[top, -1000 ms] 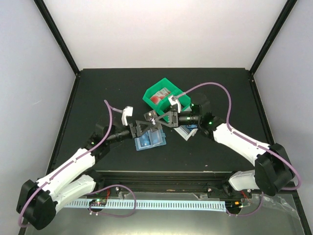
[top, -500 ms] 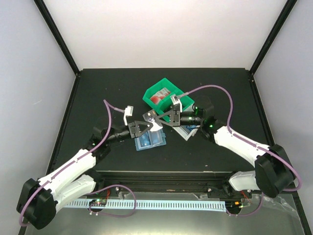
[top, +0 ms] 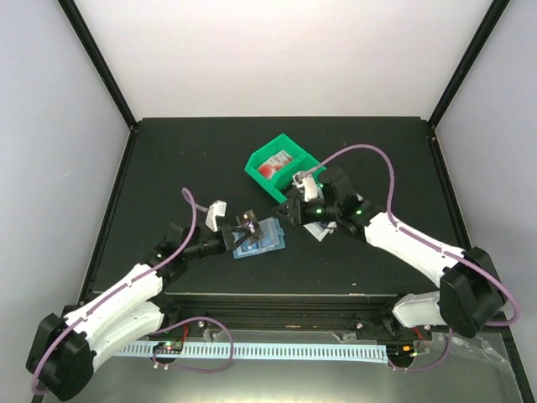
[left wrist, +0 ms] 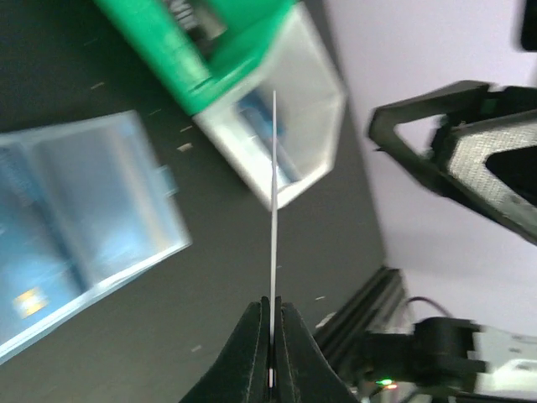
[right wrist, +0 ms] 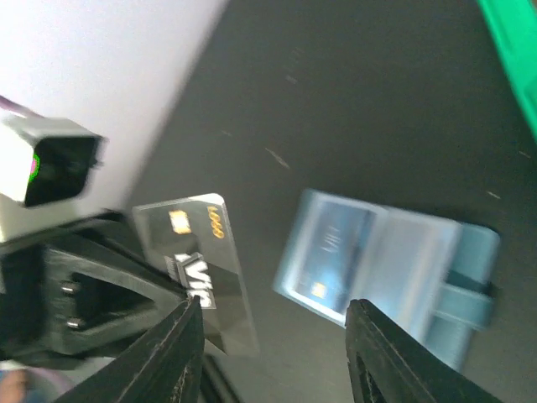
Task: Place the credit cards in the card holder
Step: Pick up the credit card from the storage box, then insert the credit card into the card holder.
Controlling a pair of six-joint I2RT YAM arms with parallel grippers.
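Note:
My left gripper (left wrist: 271,315) is shut on a dark credit card (left wrist: 273,201), seen edge-on in the left wrist view. The right wrist view shows the same card's face (right wrist: 197,260), standing upright above the table. The teal card holder (top: 262,238) lies open and flat just beyond the left gripper (top: 245,228), with a card showing in a clear sleeve (right wrist: 336,252). My right gripper (right wrist: 273,311) is open and empty, and stands apart from the card. From above, the right gripper (top: 289,210) is right of the holder. A red-and-white card (top: 273,164) lies in the green bin (top: 289,149).
A white bin (left wrist: 306,117) with something blue inside sits beside the green bin (left wrist: 210,42), mostly under the right arm in the top view. Black frame posts stand at the table's back corners. A rail runs along the near edge (top: 277,298).
The two grippers met above the holder. The left one shut on the card and drew back toward the near side with it. The right one opened and moved lower.

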